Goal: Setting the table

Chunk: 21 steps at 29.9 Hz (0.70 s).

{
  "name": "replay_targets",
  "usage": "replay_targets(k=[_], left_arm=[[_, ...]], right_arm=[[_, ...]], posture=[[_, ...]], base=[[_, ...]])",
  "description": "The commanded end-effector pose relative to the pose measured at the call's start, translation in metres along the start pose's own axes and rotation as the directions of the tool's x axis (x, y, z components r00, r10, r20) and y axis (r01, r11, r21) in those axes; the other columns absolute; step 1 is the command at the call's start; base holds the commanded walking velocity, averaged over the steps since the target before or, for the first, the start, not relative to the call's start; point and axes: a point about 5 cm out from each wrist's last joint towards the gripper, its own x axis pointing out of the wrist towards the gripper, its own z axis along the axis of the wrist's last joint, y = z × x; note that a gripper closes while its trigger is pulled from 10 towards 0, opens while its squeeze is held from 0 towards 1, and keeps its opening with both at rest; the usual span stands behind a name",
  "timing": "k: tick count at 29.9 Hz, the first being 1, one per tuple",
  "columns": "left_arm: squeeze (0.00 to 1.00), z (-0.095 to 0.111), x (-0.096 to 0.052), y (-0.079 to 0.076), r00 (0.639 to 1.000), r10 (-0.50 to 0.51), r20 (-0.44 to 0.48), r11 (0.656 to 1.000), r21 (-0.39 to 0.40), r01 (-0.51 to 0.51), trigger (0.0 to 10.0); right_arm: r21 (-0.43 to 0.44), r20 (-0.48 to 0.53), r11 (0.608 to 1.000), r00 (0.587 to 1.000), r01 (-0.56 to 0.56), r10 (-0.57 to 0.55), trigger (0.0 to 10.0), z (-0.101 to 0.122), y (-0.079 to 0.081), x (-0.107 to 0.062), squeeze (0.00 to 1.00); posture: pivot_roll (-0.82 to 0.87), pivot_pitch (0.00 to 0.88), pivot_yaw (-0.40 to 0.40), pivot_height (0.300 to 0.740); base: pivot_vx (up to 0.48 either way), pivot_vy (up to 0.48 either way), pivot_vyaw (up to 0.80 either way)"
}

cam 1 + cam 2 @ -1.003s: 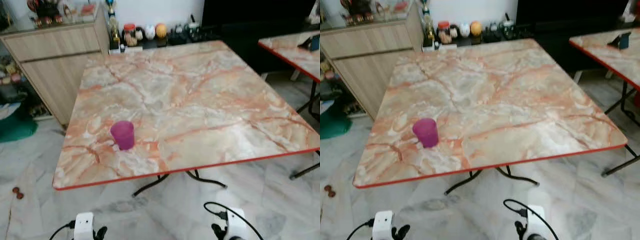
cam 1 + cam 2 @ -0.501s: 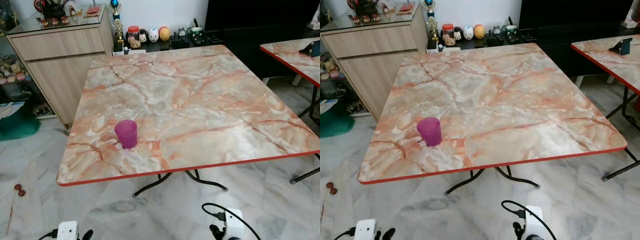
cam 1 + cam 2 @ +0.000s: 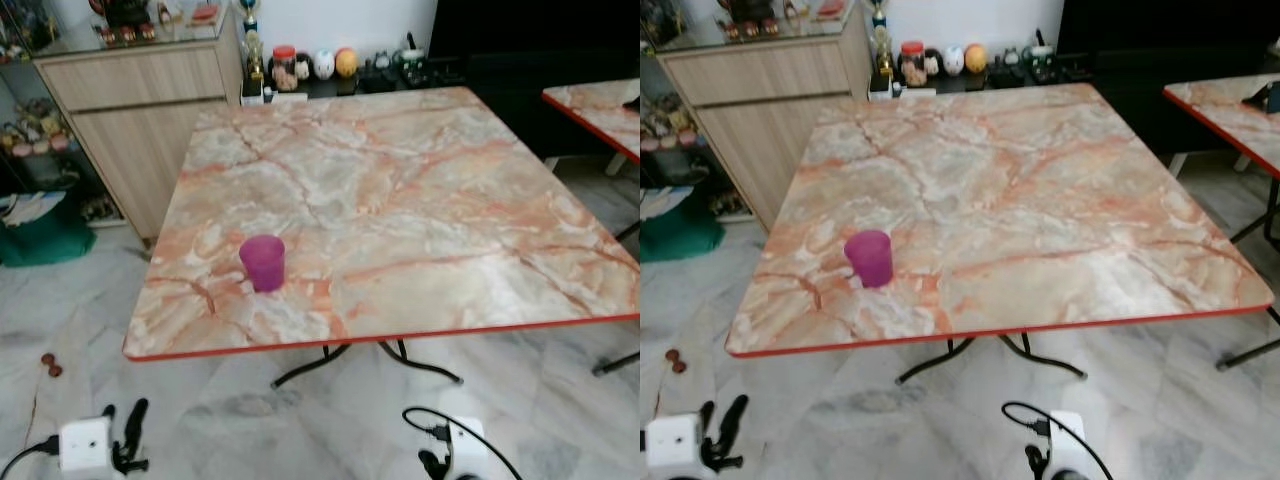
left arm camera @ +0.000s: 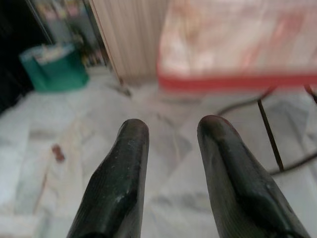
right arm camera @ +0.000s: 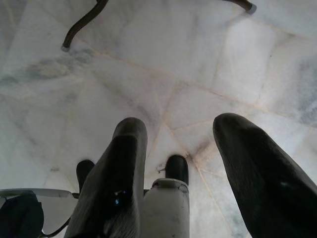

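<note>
1. We see a marble-patterned table (image 3: 420,200) with a red rim standing on a pale tiled floor (image 3: 250,420).
2. A purple cup (image 3: 263,263) stands upright on the tabletop, near the front edge and closer to the front-left corner than to the middle.
3. Our left gripper (image 4: 171,163) is held in front of the table's front-left corner, about level with the tabletop; its two black fingers (image 4: 121,183) stand apart with nothing between them, so it is released.
4. Through the left wrist camera we see the red table edge (image 4: 237,82) ahead of the fingertips, a dark table leg (image 4: 270,134) beside it, and a green bin (image 4: 57,69) by the wooden cabinet.
5. Our right gripper (image 5: 181,163) hangs low before the table's front edge, pointing down at the floor; its fingers are spread and empty.
6. Past the table's far-left corner stands a wooden cabinet (image 3: 140,110), and small ornaments (image 3: 320,65) line a low shelf behind the far edge.
7. A second table (image 3: 1230,105) of the same pattern shows off the right edge.
</note>
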Motion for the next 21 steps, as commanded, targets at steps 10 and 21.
replay_targets(k=[10,21], left_arm=[[0.0,0.104,0.064,-0.03,0.947,-0.015,0.321,0.999,-0.04,0.029,10.0],[0.0,0.126,0.085,-0.078,0.93,-0.192,0.314,0.97,-0.083,0.229,10.0]], right_arm=[[0.003,0.002,1.0,1.0,-0.002,0.002,10.0,0.001,0.0,0.0,0.0],[0.018,0.008,1.0,1.0,0.007,-0.007,10.0,0.001,0.001,0.0,0.0]], posture=[[-0.02,0.0,0.051,0.74],[-0.04,0.0,0.06,0.74]], base=[[0.0,0.0,0.0],[0.0,0.0,0.0]])
